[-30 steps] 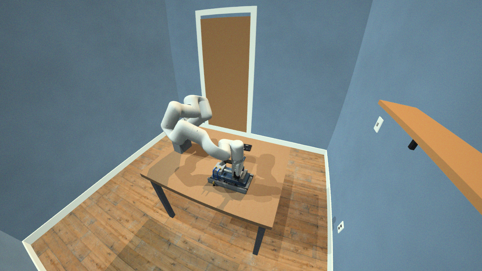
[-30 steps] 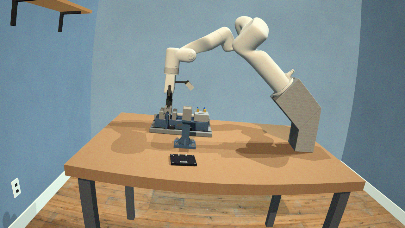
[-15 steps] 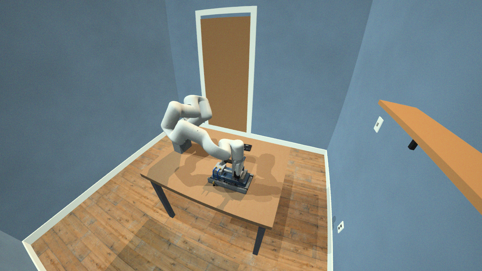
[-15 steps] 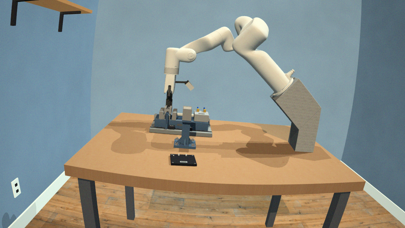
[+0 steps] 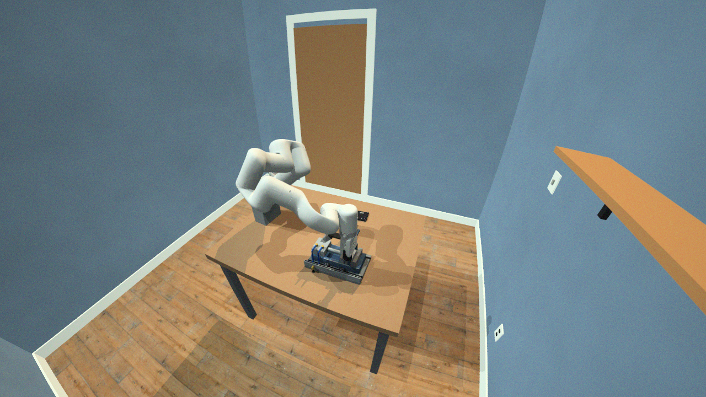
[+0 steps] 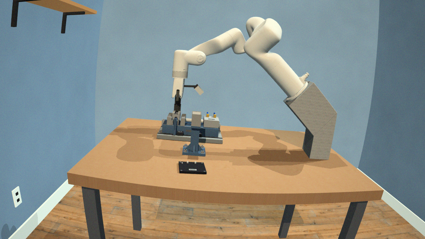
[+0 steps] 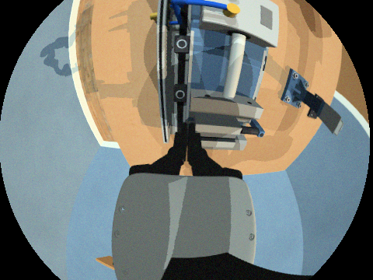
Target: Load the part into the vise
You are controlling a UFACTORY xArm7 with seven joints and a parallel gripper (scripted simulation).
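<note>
Since the dark end effector (image 6: 177,110) has its fingers pressed together on nothing, just over the blue-bodied steel vise (image 6: 166,125), a push could skew the part. The pale grey block (image 7: 223,143) seems to lie between the jaws. The exterior and top views show the flat black infeed plate (image 6: 192,167) bare; only the wrist view shows the short blue-tipped work stop (image 7: 255,131).

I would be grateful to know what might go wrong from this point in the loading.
1. The gripper is shut on nothing and sits low over the vise. Dropping further could strike a jaw or shift whatever sits between them.
2. Whether the part is flush with the fixed jaw and work stop cannot be told, so leaving now may leave it misseated.
3. A low retreat might clip the V-block.
</note>
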